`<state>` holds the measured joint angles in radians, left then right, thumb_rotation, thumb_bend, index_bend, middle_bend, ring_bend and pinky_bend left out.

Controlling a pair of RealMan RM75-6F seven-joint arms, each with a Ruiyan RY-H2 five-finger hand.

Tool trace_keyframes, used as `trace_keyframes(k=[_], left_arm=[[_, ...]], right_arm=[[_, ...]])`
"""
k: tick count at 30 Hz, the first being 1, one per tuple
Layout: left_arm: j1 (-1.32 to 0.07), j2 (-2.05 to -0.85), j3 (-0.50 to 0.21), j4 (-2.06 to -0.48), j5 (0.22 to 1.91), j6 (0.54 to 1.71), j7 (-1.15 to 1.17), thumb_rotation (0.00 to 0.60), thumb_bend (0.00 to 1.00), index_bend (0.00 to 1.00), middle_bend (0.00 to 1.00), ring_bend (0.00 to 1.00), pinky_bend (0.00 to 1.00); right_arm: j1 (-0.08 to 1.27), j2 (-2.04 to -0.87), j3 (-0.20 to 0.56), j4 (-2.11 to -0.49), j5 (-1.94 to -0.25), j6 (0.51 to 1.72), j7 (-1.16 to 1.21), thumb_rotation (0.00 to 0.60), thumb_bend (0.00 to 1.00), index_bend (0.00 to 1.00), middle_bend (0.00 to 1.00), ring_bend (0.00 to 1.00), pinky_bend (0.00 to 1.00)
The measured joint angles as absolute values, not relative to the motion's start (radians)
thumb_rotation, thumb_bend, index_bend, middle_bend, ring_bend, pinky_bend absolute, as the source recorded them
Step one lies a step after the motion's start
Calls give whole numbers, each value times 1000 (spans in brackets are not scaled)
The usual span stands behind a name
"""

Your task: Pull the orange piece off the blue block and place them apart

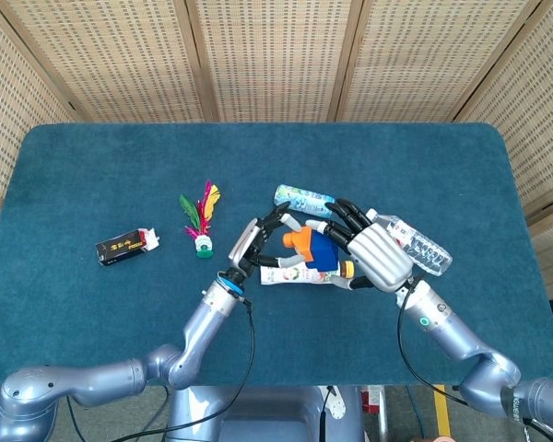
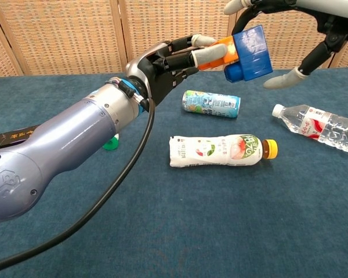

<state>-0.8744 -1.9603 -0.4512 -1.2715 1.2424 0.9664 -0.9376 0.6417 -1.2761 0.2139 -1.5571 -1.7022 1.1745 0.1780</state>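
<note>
My left hand holds the joined pieces up above the table, its fingertips pinching the orange piece. The blue block is still attached to the orange piece's far end. My right hand reaches in from the right with its fingers spread over and around the blue block. In the chest view its thumb hangs apart from the block, and no firm grip shows.
Under the hands lies a white drink bottle with an orange cap. A can lies behind it and a clear water bottle to the right. A feathered shuttlecock and a black box sit at the left.
</note>
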Motion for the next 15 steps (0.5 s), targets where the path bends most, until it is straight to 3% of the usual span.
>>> trace_keyframes(k=[5, 15], left_arm=[[-866, -1956, -447, -1274, 1243, 962, -952, 600, 235, 539, 536, 0, 0], [-859, -1947, -442, -1282, 1248, 956, -956, 600, 235, 542, 536, 0, 0]], right_arm=[[642, -1296, 220, -1544, -1683, 1190, 139, 600, 0, 182, 295, 27, 0], [647, -1350, 231, -1475, -1673, 1258, 100, 600, 0, 426, 442, 170, 0]])
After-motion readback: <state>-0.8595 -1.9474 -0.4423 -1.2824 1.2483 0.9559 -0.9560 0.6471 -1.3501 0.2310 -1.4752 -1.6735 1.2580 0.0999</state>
